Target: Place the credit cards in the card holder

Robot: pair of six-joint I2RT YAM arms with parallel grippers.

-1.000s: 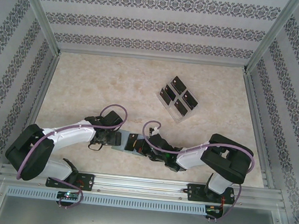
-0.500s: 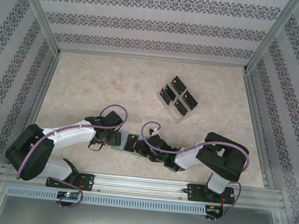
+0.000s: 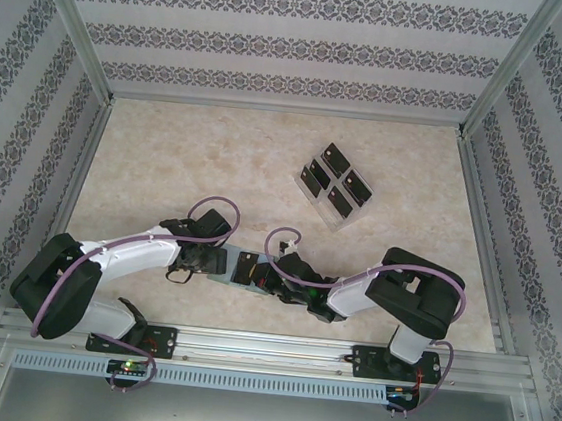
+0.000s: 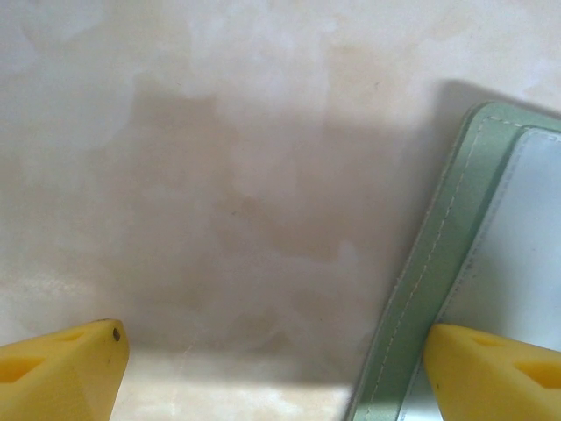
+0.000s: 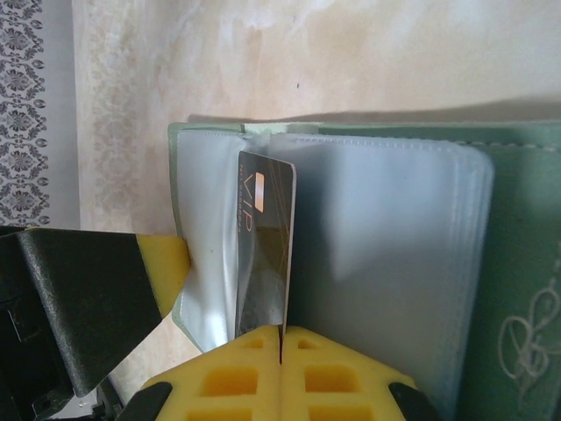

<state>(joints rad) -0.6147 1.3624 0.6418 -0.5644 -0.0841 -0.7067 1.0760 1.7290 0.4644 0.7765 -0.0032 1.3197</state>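
Overhead, I find both arms folded in toward the near centre of the table [image 3: 166, 158]; the left gripper [image 3: 201, 260] and right gripper [image 3: 266, 273] face each other across the card holder [image 3: 226, 275], which lies open between them; the other credit cards [image 3: 340, 203] sit in the clear tray [image 3: 322, 205], well apart toward the far right.

On the left wrist camera, the jaws stand well apart with nothing clamped; bare table shows between them; one fingertip [image 4: 491, 368] overlaps the holder's green stitched edge, though I cannot tell whether it presses down.

On the right wrist camera, the right jaws are closed tight on a black card [image 5: 263, 254] marked VIP, held on edge with its far end at the mouth of a clear pocket [image 5: 386, 263].

Risks, in my judgement: the card may catch the pocket lip and buckle it, or slip between sleeves instead of into one; if the left finger bears no weight, the push could shove the holder along the table; a skewed grip could let the card pivot.
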